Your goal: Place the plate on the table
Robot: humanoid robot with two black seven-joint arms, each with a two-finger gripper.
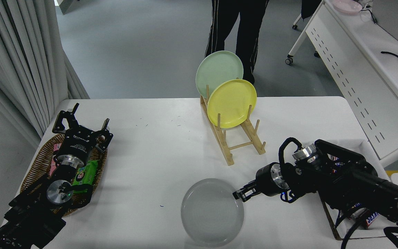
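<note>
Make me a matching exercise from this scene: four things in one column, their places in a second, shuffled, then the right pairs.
Things
1. grey plate
2. yellow plate
3. pale green plate
4. left gripper

Places
A. rearmost in the wooden rack
B. over the wicker basket
C. near table edge, held at its rim by the right gripper
D. in the rack, in front of another plate

Pairs: 1-C, 2-D, 3-A, 4-B

Wooden rack [231, 138] holding yellow plate [231, 103] and green plate [218, 69], wicker basket [40, 162]

The right gripper [239, 194] pinches the grey plate [212, 211] at its 2 o'clock rim, low over the white table [157, 145].
</note>
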